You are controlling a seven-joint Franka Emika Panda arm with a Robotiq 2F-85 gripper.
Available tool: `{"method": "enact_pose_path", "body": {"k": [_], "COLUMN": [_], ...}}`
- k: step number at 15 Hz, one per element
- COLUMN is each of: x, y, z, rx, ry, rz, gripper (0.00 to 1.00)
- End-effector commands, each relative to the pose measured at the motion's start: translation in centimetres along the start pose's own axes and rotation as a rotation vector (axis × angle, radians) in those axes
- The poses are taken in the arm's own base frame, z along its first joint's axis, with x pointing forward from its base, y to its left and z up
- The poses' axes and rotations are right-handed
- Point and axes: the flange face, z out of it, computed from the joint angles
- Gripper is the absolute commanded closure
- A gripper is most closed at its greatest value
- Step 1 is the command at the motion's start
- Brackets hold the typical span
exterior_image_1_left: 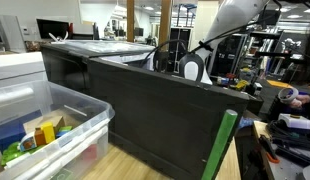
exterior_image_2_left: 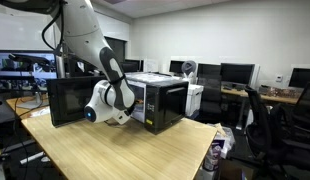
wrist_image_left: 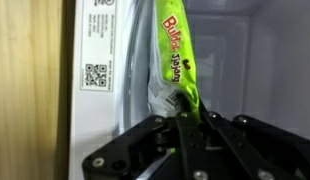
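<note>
A bright green snack packet (wrist_image_left: 176,58) with red lettering and a silver end stands upright in the wrist view. My gripper (wrist_image_left: 185,118) is shut on its lower end, the black fingers (wrist_image_left: 209,128) pinching it from both sides. Behind the packet are the pale inner walls of a microwave and a sticker with a QR code (wrist_image_left: 95,74). In an exterior view the white arm (exterior_image_2_left: 90,40) bends down and the gripper (exterior_image_2_left: 129,100) reaches into the front of the black microwave (exterior_image_2_left: 167,104), whose door (exterior_image_2_left: 71,100) hangs open. The packet is hidden in both exterior views.
The microwave stands on a wooden table (exterior_image_2_left: 125,150). A clear plastic bin (exterior_image_1_left: 55,125) of colourful toys sits close to the camera, with a green upright strip (exterior_image_1_left: 223,145) beside the dark microwave body (exterior_image_1_left: 160,115). Desks with monitors (exterior_image_2_left: 235,74) and chairs stand behind.
</note>
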Motion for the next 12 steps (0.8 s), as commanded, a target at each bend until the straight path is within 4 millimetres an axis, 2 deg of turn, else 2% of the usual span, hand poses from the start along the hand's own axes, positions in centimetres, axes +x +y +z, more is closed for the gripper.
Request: {"method": "enact_pose_path", "body": {"k": [1,2,3,5,8,12], "x": [-0.1,-0.2,0.3,0.8,0.8,0.0], "y": [-0.5,-0.5,-2.0,-1.5,-2.1,-3.1], "z": [-1.9,-2.4,-2.6,-3.8,-5.0,-6.4], "rx": [-0.019,-0.024,0.003,0.003,-0.008,-0.030], "ry": [-0.009,-0.012,-0.004,-0.006,-0.034,-0.074], "rz": [0.027,0.030,0.043,0.066,0.074,0.062], "gripper": [0.92,0.93,0.93,0.92,0.93,0.92]}}
